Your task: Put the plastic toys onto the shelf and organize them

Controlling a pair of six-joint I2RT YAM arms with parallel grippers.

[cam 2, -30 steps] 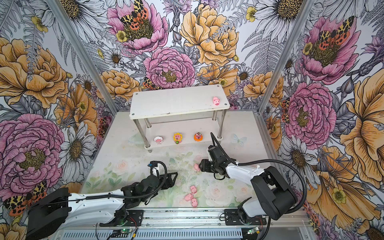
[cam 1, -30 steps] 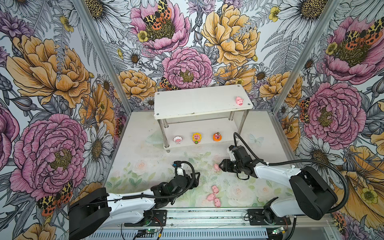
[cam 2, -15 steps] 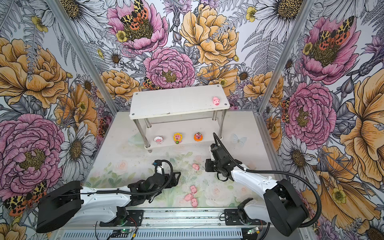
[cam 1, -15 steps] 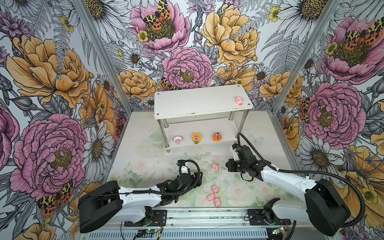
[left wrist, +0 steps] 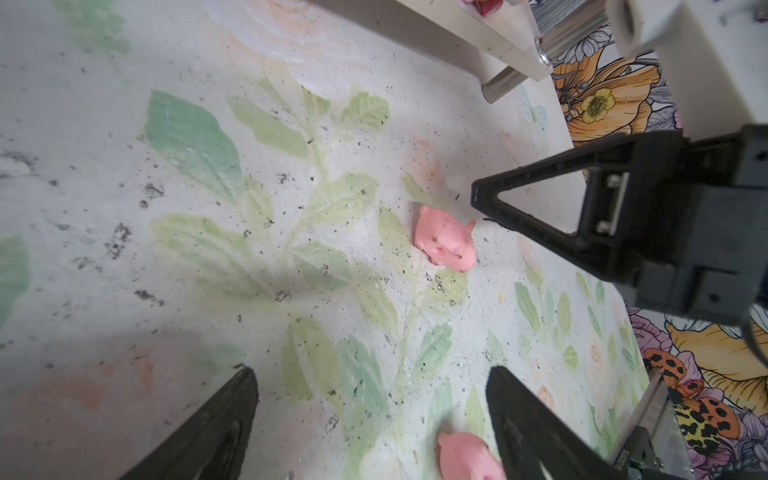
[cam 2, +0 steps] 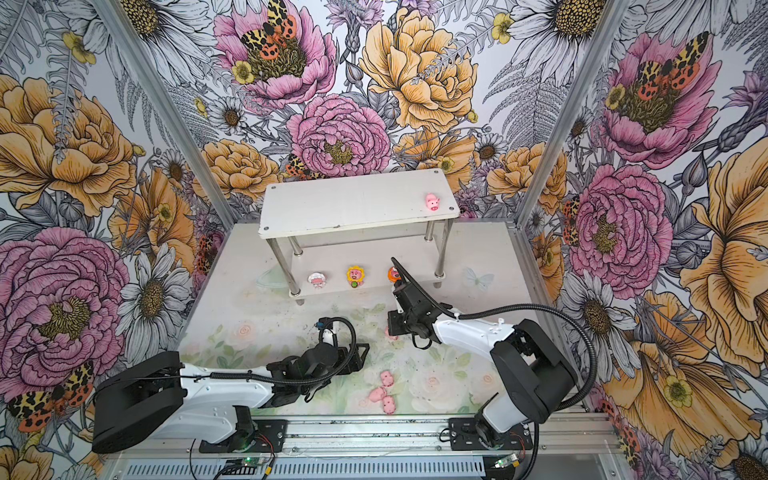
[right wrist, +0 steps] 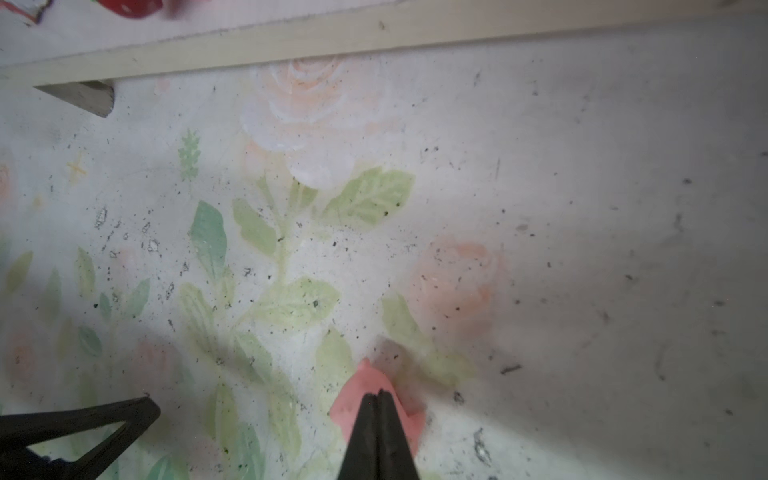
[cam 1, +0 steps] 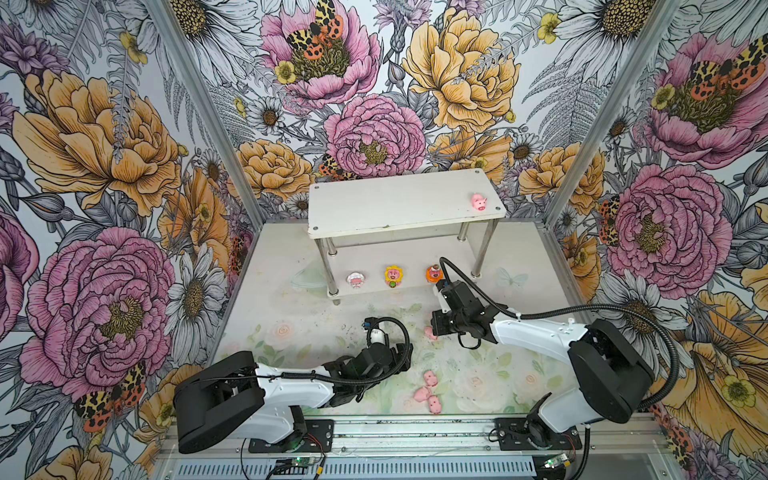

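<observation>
The small pink plastic pig point(right wrist: 347, 411) lies on the flower-printed mat point(right wrist: 582, 187) at the tip of the low-reaching right gripper point(right wrist: 377, 395), jaws pressed together beside it. The left gripper point(left wrist: 370, 382) hovers low nearby, spread open. The white two-tier metal-legged shelf point(cam 1: 395, 203) carries one pink pig point(cam 1: 478, 202) on top, three pig-faced figures point(cam 1: 393, 276) below.

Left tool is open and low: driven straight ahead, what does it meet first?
Most likely the lone pink pig lying ahead, slightly off its centre line; the right tool sits shut right beside that pig. Depth is unclear.
</observation>
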